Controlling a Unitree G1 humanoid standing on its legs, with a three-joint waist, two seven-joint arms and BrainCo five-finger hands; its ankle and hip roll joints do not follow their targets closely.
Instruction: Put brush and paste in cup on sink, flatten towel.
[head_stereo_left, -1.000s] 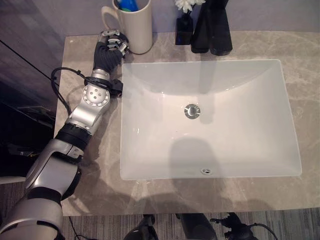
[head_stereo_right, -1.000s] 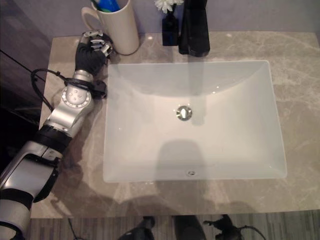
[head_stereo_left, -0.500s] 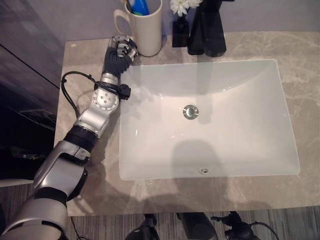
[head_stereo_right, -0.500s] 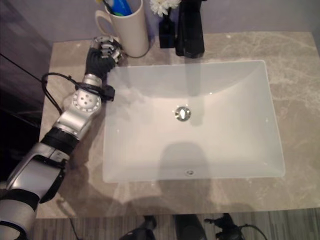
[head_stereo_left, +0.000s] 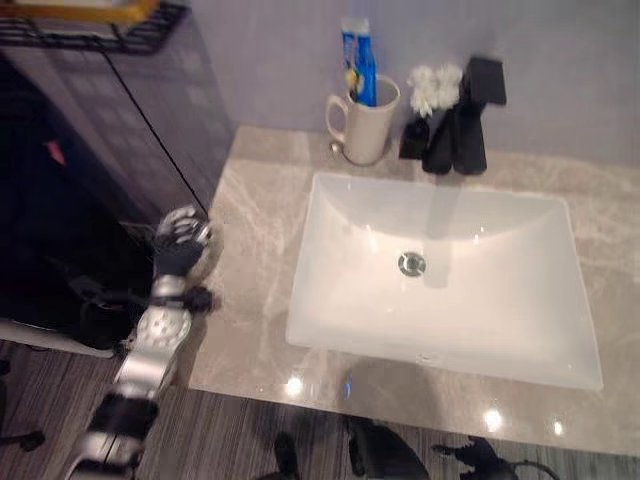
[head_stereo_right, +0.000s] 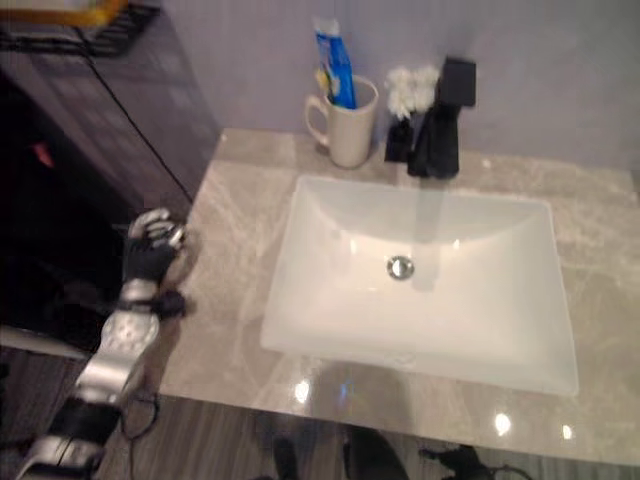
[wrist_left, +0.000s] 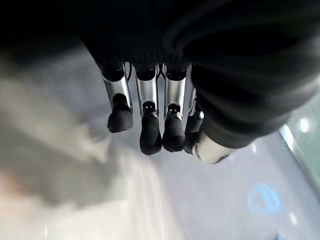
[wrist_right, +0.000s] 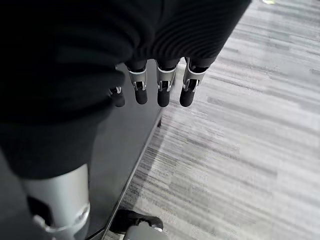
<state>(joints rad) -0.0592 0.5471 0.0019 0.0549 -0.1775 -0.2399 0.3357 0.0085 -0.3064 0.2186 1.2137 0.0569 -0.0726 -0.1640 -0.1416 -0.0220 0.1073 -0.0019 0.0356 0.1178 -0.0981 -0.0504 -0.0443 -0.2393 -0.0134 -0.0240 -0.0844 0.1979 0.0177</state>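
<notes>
A cream cup (head_stereo_left: 365, 128) stands at the back of the marble counter (head_stereo_left: 250, 250), behind the white sink's (head_stereo_left: 340, 300) far left corner. A blue toothpaste tube (head_stereo_left: 357, 62) sticks up out of the cup, with a thin yellow-green brush handle (head_stereo_left: 350, 84) beside it. My left hand (head_stereo_left: 180, 240) hovers off the counter's left edge, far from the cup. In the left wrist view its fingers (wrist_left: 150, 135) hang relaxed and hold nothing. My right hand (wrist_right: 162, 92) hangs low over the floor, fingers loose and empty.
A black faucet (head_stereo_left: 468, 115) and a white flower in a dark vase (head_stereo_left: 428, 95) stand right of the cup. A black wire rack (head_stereo_left: 120, 30) hangs on the wall left of the counter. Grey plank floor (wrist_right: 240, 125) lies below.
The camera has pulled back and turned, so more of the counter and the wall show. My left hand has drawn away from beside the cup to the counter's left edge.
</notes>
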